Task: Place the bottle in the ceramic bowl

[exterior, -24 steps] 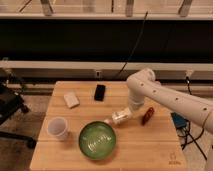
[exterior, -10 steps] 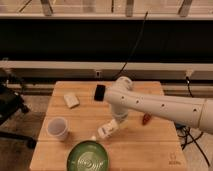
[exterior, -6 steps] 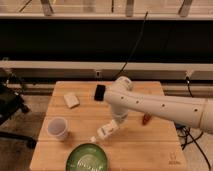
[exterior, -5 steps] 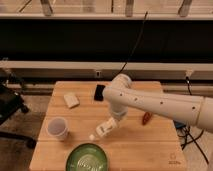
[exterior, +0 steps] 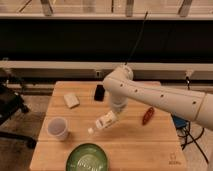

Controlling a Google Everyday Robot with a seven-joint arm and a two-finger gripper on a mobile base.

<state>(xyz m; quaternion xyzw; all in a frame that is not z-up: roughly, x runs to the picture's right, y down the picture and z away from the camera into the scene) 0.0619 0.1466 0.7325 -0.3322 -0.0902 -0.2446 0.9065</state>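
Desk (exterior: 150, 142): wooden top, light finish.

Arm (exterior: 160, 97): white, reaching in from the right edge, bent down over the middle of the desk.

Gripper (exterior: 114, 114): at the arm's lower end, above the desk's centre, pinching the bottle at its base end.

Bottle (exterior: 104, 122): small, white, held tilted with its cap end pointing down and toward the front-left; it is up off the desk, above and to the right of the bowl, not in it.

Bowl (exterior: 88, 157): round, green, pale pattern inside; sits at the front edge, left of centre, partly cut off by the frame.

Cup (exterior: 57, 128): whitish, upright, near the left edge, behind and left of the bowl.

Block (exterior: 71, 100): pale, rectangular, toward the back-left corner.

Black item (exterior: 99, 92): flat, dark, near the back edge, beside the arm.

Reddish-brown item (exterior: 148, 115): elongated, lying right of centre.
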